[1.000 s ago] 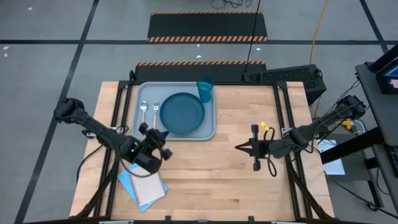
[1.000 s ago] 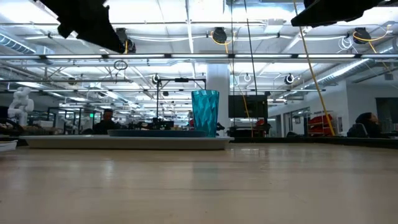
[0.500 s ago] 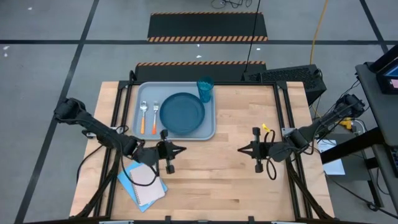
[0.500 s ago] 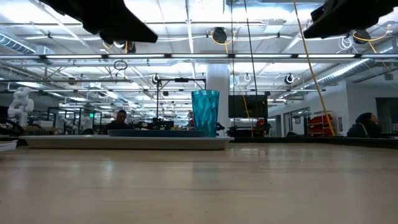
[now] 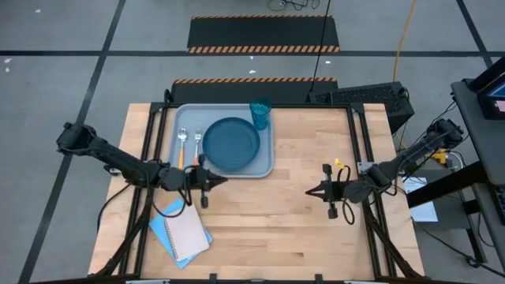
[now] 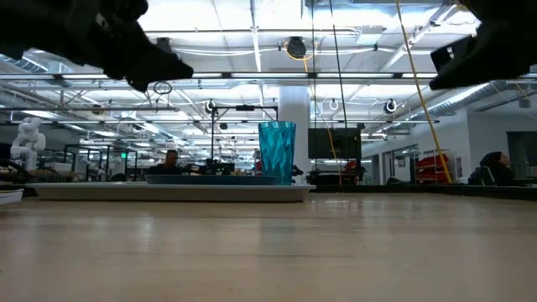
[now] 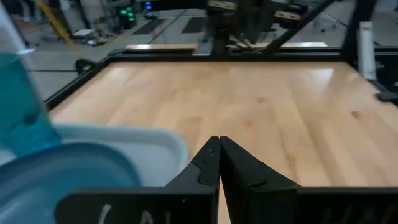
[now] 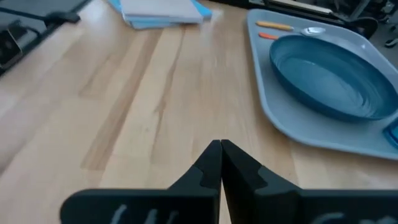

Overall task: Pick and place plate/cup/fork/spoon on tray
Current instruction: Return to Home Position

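Note:
The grey-blue tray (image 5: 267, 162) lies at the table's far left. On it lie the teal plate (image 5: 230, 143), the spoon (image 5: 181, 139) and the fork (image 5: 197, 140). The cup (image 5: 260, 112) stands upright at the tray's far right corner. My left gripper (image 5: 219, 181) is shut and empty, level, just off the tray's near edge, pointing toward the table's right. Its wrist view shows the plate (image 7: 56, 177) and the tray corner (image 7: 163, 142) close by. My right gripper (image 5: 310, 191) is shut and empty, at the table's right, pointing left toward the tray (image 8: 298, 127).
A blue-and-white notebook (image 5: 183, 233) lies near the table's front left, below my left arm. Bare wood spreads between the two grippers and along the near edge. In the low view the cup (image 6: 277, 151) stands on the tray (image 6: 172, 191); people show in the room behind.
My left gripper has turned level pointing toward the table's right, and drawn toward the far edge to the tray's near rim. My right gripper has drawn back a little toward the table's right edge. In the low view the right one has come down.

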